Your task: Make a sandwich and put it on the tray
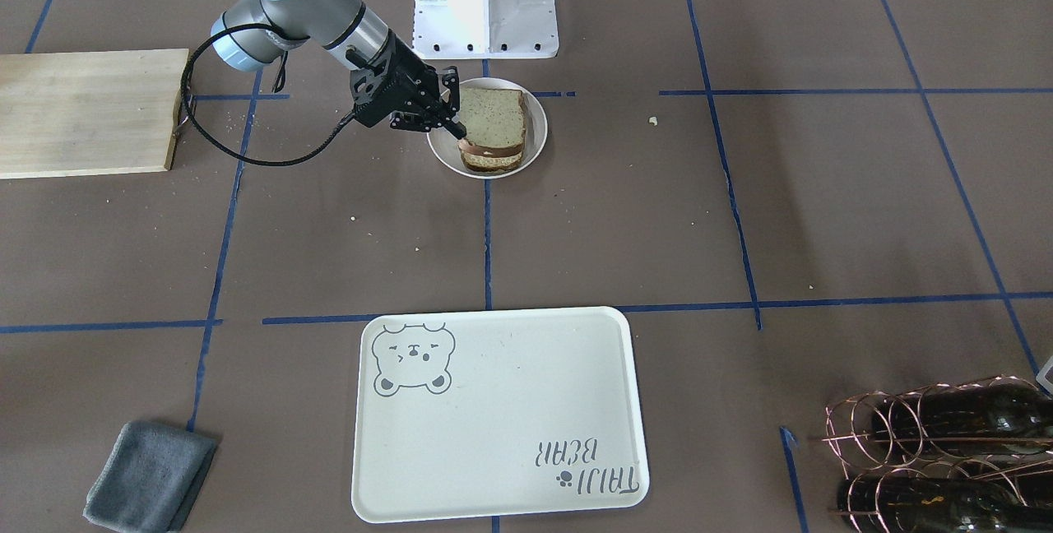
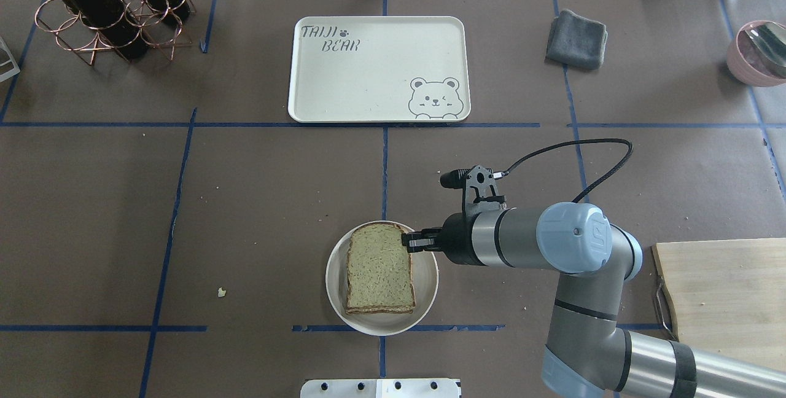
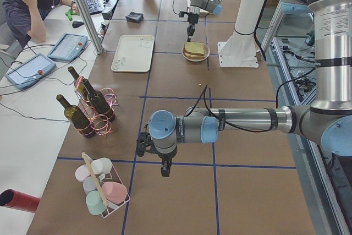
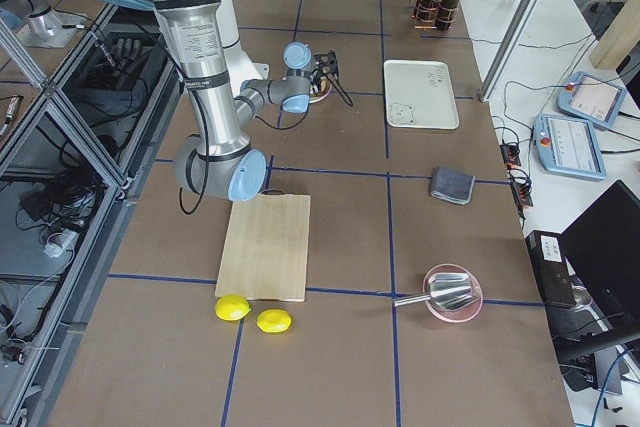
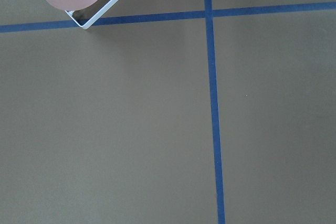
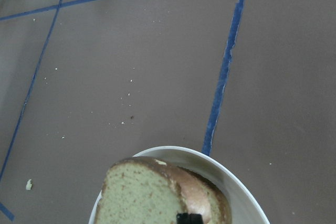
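Note:
The sandwich, two tan bread slices stacked with filling between, lies on a small round white plate near the robot's base. It also shows in the overhead view and the right wrist view. My right gripper is at the sandwich's corner nearest the tray, on my right, its fingers closed on that edge. The cream bear tray lies beyond the plate, with nothing on it. My left gripper hangs over bare table far to the left. It is open.
A wooden cutting board lies to the right of my right arm. A grey cloth and a pink bowl are at the far right. A wire rack with wine bottles stands at the far left. A crumb lies left of the plate.

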`<state>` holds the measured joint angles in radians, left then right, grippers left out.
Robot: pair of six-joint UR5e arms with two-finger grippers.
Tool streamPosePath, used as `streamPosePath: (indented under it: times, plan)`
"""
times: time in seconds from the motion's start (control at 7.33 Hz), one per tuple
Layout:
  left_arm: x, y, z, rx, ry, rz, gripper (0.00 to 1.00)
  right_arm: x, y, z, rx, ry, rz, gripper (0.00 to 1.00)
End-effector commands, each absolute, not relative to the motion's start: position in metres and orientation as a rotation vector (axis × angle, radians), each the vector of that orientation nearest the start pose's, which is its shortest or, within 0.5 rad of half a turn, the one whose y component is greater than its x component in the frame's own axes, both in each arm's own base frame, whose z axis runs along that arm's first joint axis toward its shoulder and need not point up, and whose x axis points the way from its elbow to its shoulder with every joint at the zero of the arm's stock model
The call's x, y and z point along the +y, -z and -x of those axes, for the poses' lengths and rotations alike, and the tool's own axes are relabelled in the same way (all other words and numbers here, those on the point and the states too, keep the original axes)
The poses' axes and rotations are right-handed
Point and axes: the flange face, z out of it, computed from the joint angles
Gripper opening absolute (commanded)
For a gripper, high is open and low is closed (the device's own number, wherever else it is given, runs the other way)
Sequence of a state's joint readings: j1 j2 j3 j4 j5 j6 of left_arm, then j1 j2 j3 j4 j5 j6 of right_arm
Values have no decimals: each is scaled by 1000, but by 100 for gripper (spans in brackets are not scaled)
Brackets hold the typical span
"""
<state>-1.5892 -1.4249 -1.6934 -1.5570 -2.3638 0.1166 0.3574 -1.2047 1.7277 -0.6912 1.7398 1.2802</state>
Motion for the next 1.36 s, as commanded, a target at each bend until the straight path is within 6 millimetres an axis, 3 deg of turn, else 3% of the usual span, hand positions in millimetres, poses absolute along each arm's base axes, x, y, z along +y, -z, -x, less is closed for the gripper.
streamPosePath:
  times: [0.0,0.14,0.27,0.55,0.68,0.95,1.23]
  plan:
    - [-426,-667,70,794,-77,-16,100,-324,-287,529,-1355,33,-318,33]
    - [-426,-668,70,796,-76,-13,100,-327,-282,529,-1342,13,-337,91]
    - [-426,-669,70,794,-77,-11,100,-327,-278,527,-1323,6,-337,100]
    - [-428,-665,69,795,-80,-20,100,-359,-261,489,-1209,-32,-303,100]
    - [-428,-661,69,799,-89,-30,100,-389,-258,455,-1143,-55,-247,100]
    - [-438,-643,68,788,-103,-63,100,-440,-274,397,-1013,-19,-191,100]
    - [-441,-621,68,785,-123,-106,100,-469,-294,353,-864,93,-198,100]
